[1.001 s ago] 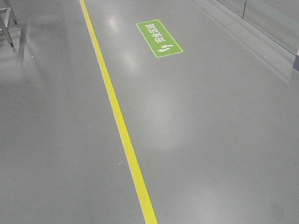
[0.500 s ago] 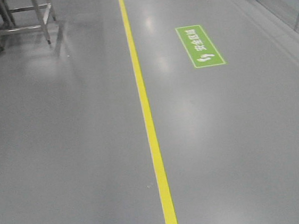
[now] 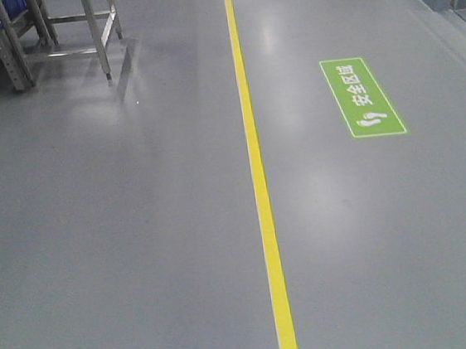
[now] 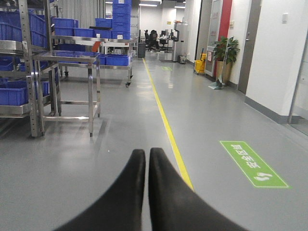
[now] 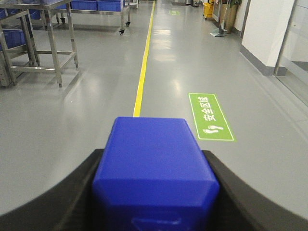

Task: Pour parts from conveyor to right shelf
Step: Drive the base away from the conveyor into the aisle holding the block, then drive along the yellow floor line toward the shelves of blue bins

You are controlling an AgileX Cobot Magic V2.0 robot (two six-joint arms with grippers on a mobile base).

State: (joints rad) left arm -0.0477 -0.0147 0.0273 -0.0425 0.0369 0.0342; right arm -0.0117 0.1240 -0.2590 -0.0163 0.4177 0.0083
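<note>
Left wrist view: a steel shelf (image 4: 27,72), stacked with blue bins (image 4: 13,94), stands ahead and to the left of both arms. The left gripper (image 4: 147,153) is pressed together, empty; the right gripper (image 5: 154,155) clamps the blue part (image 5: 151,163).

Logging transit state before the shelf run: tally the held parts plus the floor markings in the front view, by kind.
Blue block, clamped in the right end effector: 1
Yellow line: 1
Green floor sign: 1
Total: 3
</note>
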